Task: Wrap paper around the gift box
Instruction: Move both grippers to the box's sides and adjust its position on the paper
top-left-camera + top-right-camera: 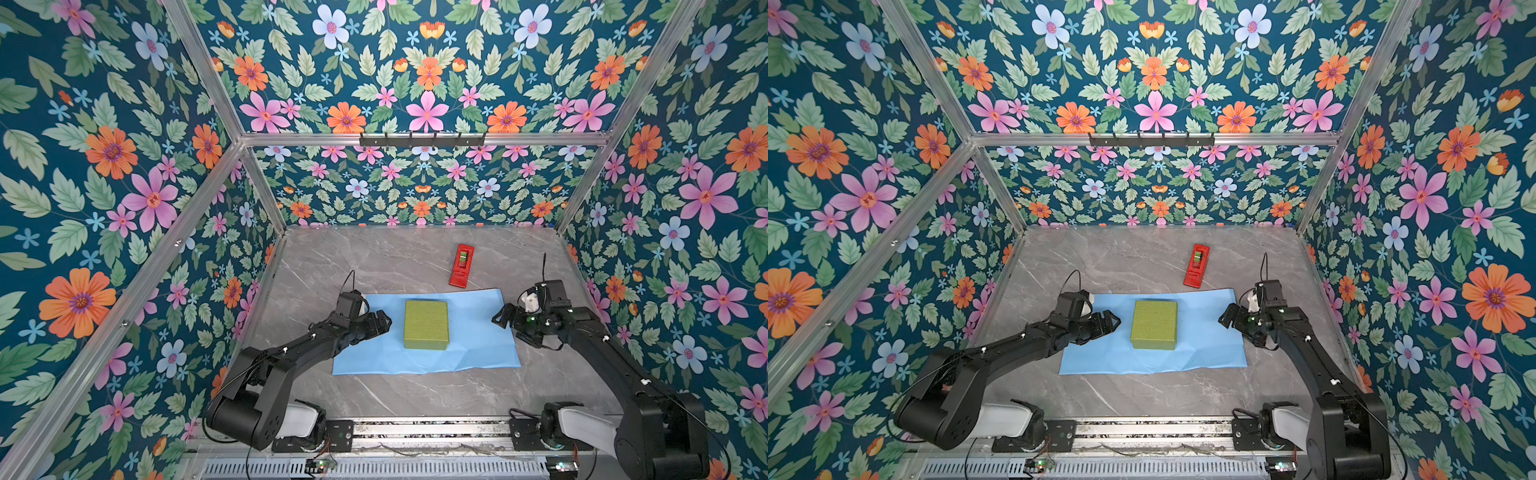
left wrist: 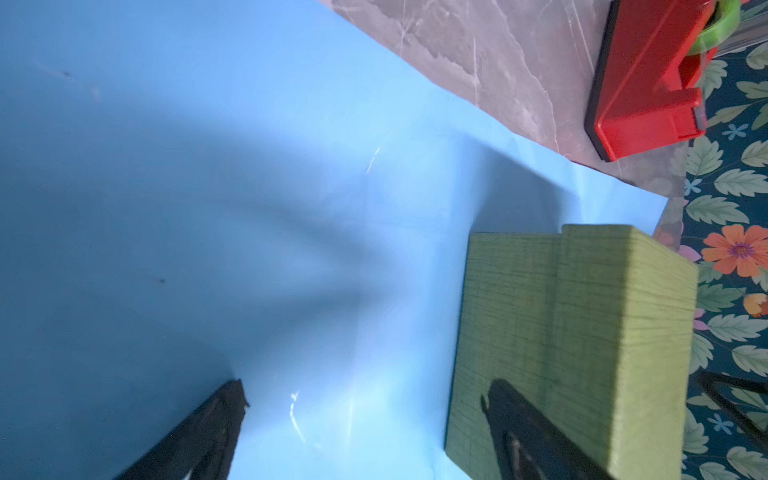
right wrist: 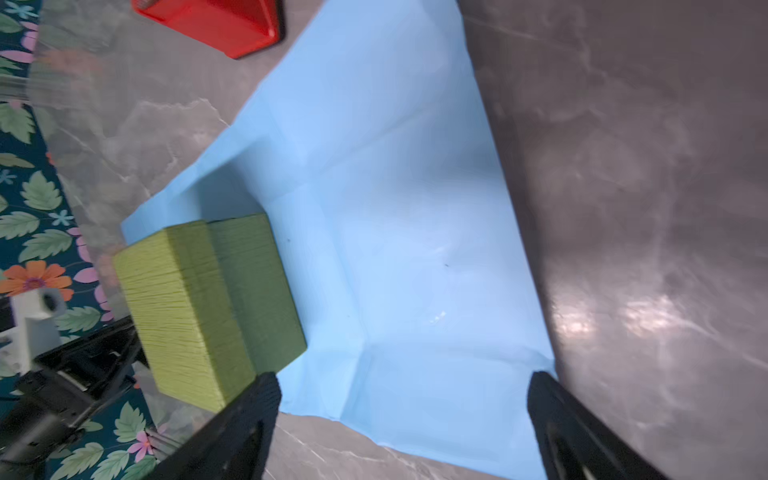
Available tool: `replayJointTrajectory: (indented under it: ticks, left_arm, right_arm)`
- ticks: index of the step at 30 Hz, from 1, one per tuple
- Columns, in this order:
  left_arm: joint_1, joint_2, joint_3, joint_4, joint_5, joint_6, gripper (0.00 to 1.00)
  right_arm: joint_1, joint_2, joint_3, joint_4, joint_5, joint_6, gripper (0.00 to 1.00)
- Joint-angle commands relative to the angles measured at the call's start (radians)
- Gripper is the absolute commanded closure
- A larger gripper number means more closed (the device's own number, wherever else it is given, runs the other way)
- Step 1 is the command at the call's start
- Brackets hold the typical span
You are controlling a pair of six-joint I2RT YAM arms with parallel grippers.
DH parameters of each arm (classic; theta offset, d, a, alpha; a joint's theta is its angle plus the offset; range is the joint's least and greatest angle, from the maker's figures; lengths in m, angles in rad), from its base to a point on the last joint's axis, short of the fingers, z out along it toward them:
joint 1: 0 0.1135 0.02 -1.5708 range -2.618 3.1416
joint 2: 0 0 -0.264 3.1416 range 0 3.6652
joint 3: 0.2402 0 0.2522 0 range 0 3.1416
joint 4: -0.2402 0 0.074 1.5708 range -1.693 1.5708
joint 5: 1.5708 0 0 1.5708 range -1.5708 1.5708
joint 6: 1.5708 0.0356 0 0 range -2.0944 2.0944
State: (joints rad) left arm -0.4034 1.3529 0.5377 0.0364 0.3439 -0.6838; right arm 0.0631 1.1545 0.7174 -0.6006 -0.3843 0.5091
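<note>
L pincer [image 1: 383, 325], R pincer [image 1: 501, 320] agape flanking box [image 1: 426, 324].

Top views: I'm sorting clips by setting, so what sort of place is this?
Probably a purpose-built robot test cell, not a home: an aluminium frame carries floral wall panels, and the left arm and right arm are mounted on a rail at the edge of a marble-look tabletop.
</note>
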Motion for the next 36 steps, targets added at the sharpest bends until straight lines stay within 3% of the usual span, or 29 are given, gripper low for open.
replayJointTrajectory:
  ticks: [1,4,8,13,17,24,36]
  left_arm:
    - [-0.006,-0.051,0.008,0.022,0.049,-0.051,0.07]
    - [-0.021,-0.076,0.022,0.064,0.085,-0.089,0.07]
    - [-0.064,-0.062,0.037,0.158,0.148,-0.147,0.08]
    - [-0.097,-0.015,0.097,0.105,0.093,-0.123,0.09]
    - [-0.084,-0.013,0.1,0.042,0.043,-0.091,0.08]
    - [-0.045,-0.036,0.047,0.045,0.03,-0.088,0.07]
    - [-0.037,-0.049,0.047,0.028,0.037,-0.082,0.07]
  right_arm:
    - [0.021,-0.039,-0.021,0.029,-0.025,-0.008,0.1]
    - [0.106,-0.072,-0.019,0.135,-0.054,0.034,0.12]
    - [0.241,0.022,0.002,0.298,-0.115,0.118,0.15]
    - [0.353,0.194,0.057,0.528,-0.159,0.228,0.18]
    - [0.413,0.332,0.163,0.506,-0.137,0.198,0.19]
    - [0.422,0.46,0.233,0.52,-0.173,0.181,0.22]
    - [0.423,0.478,0.251,0.493,-0.16,0.168,0.23]
